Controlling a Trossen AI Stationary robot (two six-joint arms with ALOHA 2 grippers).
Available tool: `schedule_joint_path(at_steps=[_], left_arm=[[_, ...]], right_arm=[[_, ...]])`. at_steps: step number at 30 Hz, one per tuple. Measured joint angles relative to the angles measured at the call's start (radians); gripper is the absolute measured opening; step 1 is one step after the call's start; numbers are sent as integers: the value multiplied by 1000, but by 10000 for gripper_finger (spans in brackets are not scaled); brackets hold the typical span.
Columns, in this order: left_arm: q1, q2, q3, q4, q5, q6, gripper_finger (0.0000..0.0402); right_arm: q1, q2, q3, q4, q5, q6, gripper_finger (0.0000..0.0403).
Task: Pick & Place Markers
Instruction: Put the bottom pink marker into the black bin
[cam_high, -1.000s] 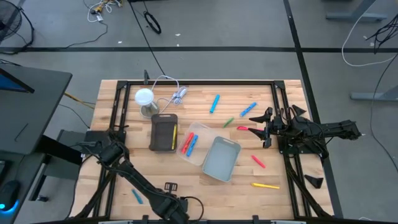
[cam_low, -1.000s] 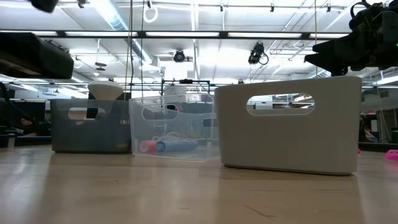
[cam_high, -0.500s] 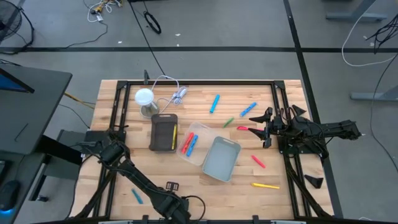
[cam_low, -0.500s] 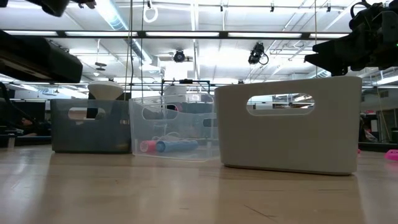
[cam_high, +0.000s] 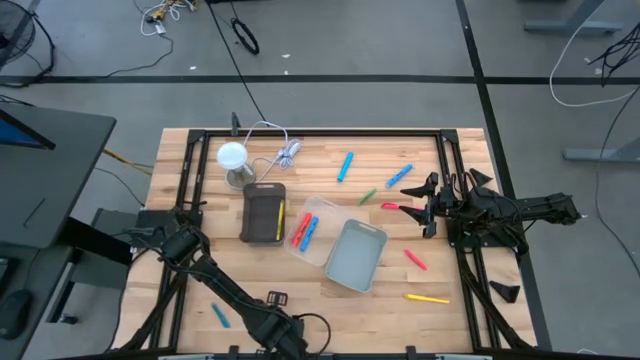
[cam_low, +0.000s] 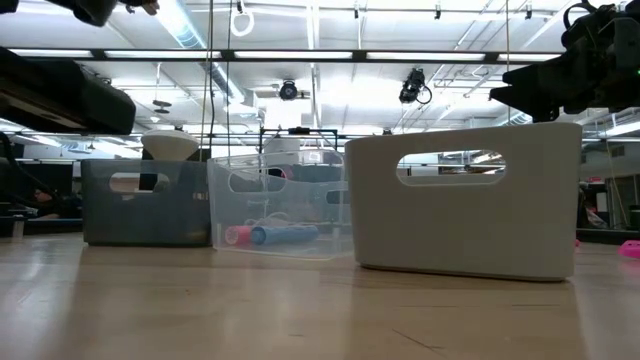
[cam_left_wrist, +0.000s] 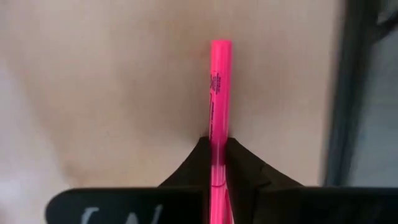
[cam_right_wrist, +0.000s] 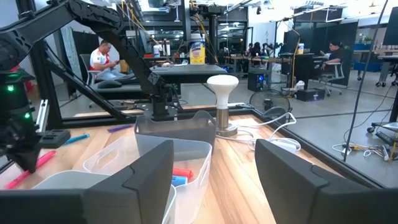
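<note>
Several markers lie loose on the table: two blue ones (cam_high: 346, 166) (cam_high: 400, 176), a green one (cam_high: 368, 196), a red one (cam_high: 390, 206), another red one (cam_high: 414, 260), a yellow one (cam_high: 427, 298) and a blue one (cam_high: 219, 316). Red and blue markers (cam_high: 305, 232) lie in the clear bin (cam_high: 322, 208). My left gripper (cam_left_wrist: 217, 142), at the table's near edge, is shut on a pink marker (cam_left_wrist: 219, 87). My right gripper (cam_high: 430, 205) hangs open above the table's right side, beside the red marker, touching nothing. My left gripper pinches the pink marker between its two fingers (cam_left_wrist: 193, 163). The marker lies crosswise to the fingers, and an end sticks out on either side. In the right wrist view the marker (cam_right_wrist: 28, 169) slants down below that gripper (cam_right_wrist: 22, 146).
A dark grey bin (cam_high: 264, 190) holding a yellow marker, the clear bin and a light grey bin (cam_high: 355, 255) stand in a row mid-table. A white round-topped lamp (cam_high: 232, 157) and a white cable bundle (cam_high: 285, 152) sit at the far left. Black frame rails (cam_high: 445, 160) border the table.
My left arm has crept slightly toward the table's right; in the low view its dark body reaches a little farther across the picture. The right arm and the loose markers have stayed where they were.
</note>
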Motion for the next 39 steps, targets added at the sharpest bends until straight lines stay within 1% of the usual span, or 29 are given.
schedule_joint_path(at_steps=[5,8,18,24,29,39], left_arm=[[7,-25,-2,-46,-3,2,31],[14,-54,-2,-83,-23,16,31],[61,-178,-1,-197,-88,126,30],[80,-246,-1,-269,-103,204,30],[85,-297,0,-310,-111,315,31],[77,-371,0,-381,-118,690,31]], right_arm=[[0,0,0,0,0,0,229],[0,0,0,0,0,0,229],[0,0,0,0,0,0,229],[0,0,0,0,0,0,229],[0,0,0,0,0,0,229],[0,0,0,0,0,0,229]])
